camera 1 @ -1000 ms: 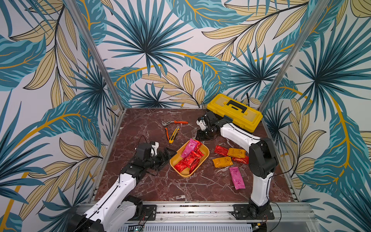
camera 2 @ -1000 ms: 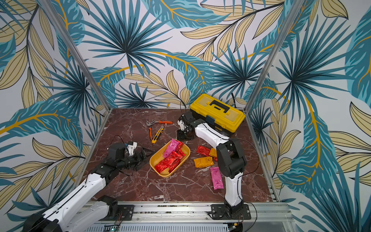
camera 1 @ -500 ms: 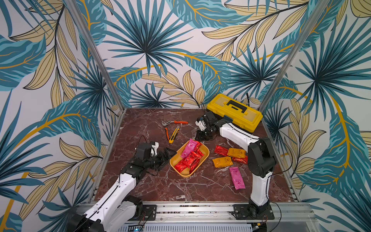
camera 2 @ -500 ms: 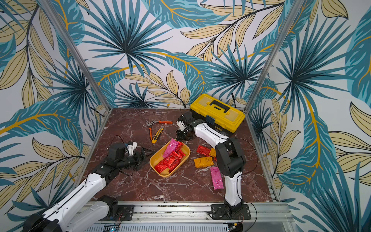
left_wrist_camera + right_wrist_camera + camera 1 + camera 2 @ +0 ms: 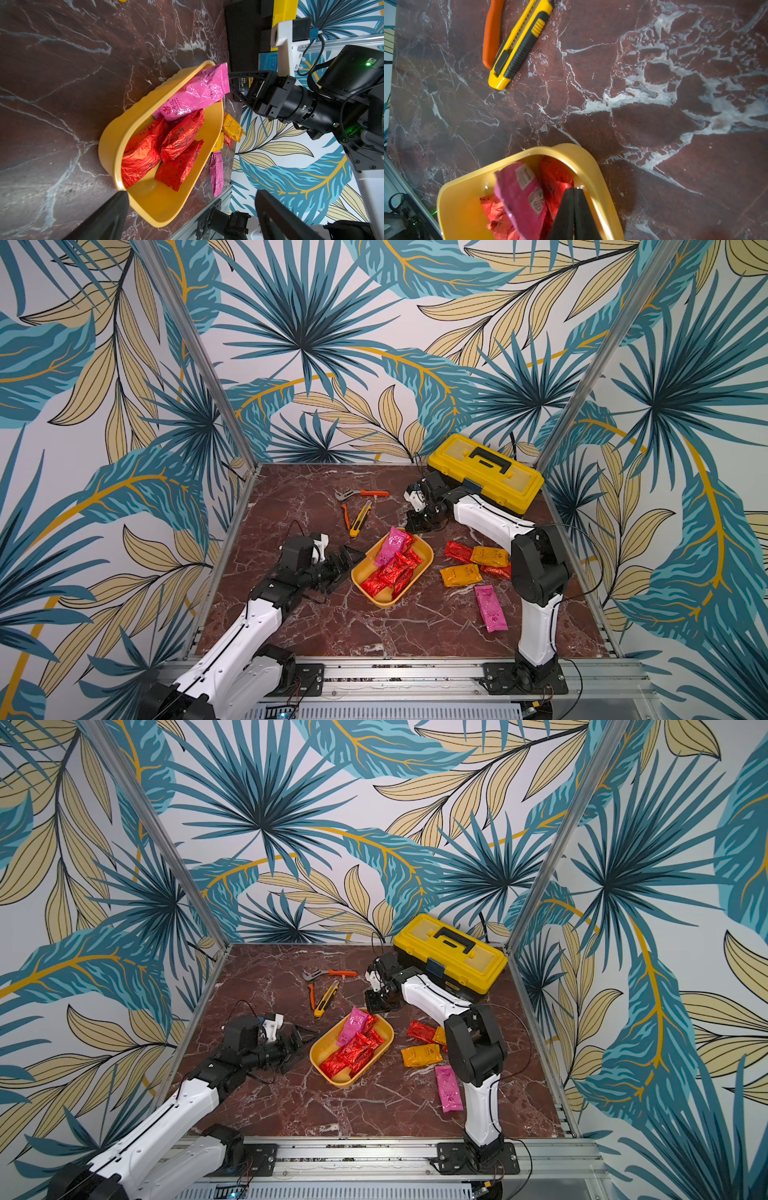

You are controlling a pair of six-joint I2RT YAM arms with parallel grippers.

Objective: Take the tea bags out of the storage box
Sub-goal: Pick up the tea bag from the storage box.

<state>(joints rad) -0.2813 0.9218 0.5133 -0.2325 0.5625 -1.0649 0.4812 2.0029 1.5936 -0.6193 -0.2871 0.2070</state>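
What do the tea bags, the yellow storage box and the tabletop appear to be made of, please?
The tea bags look like thin metallised foil: glossy, crinkled, with sharp highlights. The storage box seems moulded plastic, smooth and semi-glossy, with rounded corners. The tabletop looks like polished red-brown marble with white veins, though it could be a printed laminate.

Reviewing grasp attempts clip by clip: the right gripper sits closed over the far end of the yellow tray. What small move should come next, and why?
Probably a short, straight lift of the right gripper. Its jaws are pressed together at the edge of a red tea bag inside the storage box, beside a pink tea bag. Whether foil is pinched cannot be told; lifting would show it.
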